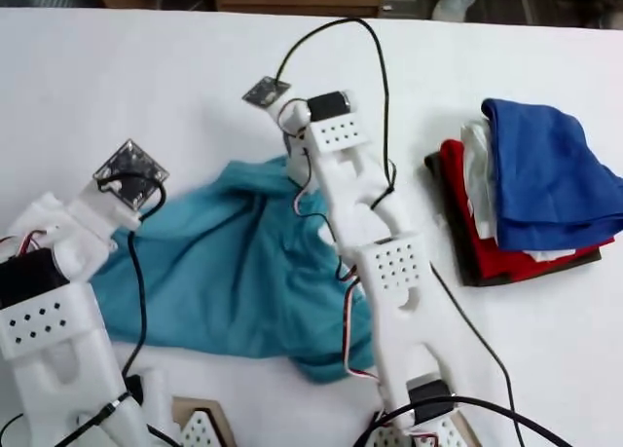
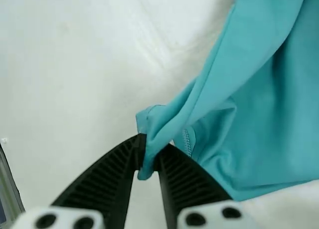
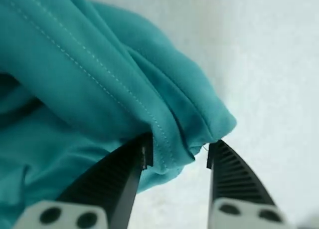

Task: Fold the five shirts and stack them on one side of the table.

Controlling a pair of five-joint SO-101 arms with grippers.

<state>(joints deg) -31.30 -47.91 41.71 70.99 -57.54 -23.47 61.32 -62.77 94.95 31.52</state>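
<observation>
A teal shirt [image 1: 234, 272] lies crumpled on the white table [image 1: 146, 77] between the two arms. My left gripper [image 2: 148, 149] is shut on a bunched corner of the teal shirt [image 2: 259, 114] at its left edge, slightly above the table. My right gripper [image 3: 177, 154] is open around a thick hemmed fold of the teal shirt [image 3: 75, 79] at its far edge, near the table's middle. At the right sits a stack of folded shirts [image 1: 526, 204], with a blue shirt [image 1: 550, 174] on top and white, red and dark ones beneath.
The left arm [image 1: 49, 311] rises from the near-left edge and the right arm [image 1: 389, 272] from the near middle, crossing over the shirt's right part. Black cables [image 1: 380, 67] loop over the far table. Bare tabletop lies at the far left.
</observation>
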